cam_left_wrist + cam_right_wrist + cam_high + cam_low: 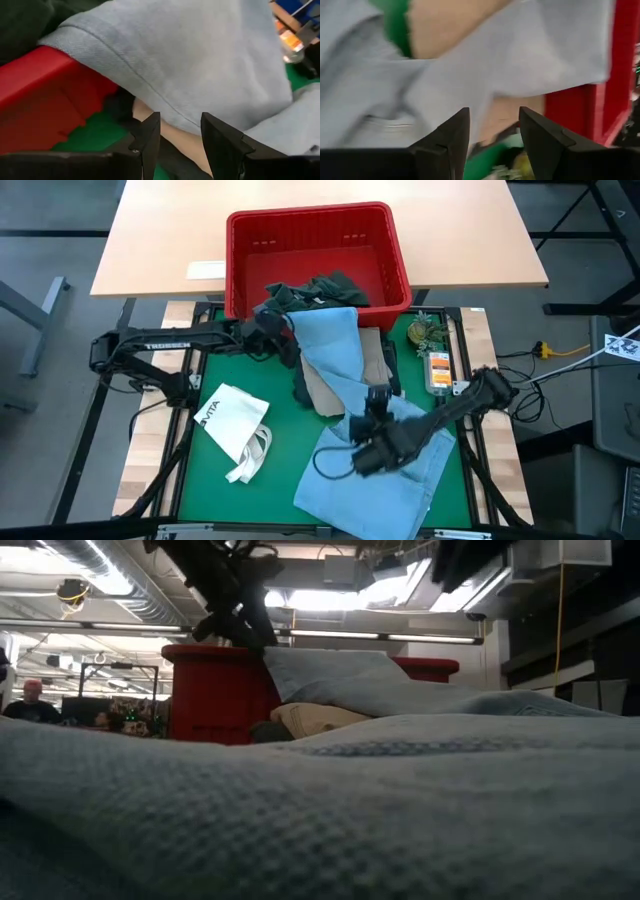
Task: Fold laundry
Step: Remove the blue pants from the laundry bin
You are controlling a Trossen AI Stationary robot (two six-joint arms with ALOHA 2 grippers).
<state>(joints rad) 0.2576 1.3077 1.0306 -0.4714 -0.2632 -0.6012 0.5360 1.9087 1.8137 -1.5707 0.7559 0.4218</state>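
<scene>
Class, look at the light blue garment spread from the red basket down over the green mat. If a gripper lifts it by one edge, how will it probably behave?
The light blue garment will probably sag and trail, since it already drapes in soft folds over the red basket's rim. It seems light for its spread. Lifting it may well drag the beige piece that shows from beneath it.

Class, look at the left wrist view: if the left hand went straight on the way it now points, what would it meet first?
Most likely the light blue garment, which fills the view just ahead of the open left hand. The beige piece beneath it sits close too, so depth leaves some doubt.
</scene>
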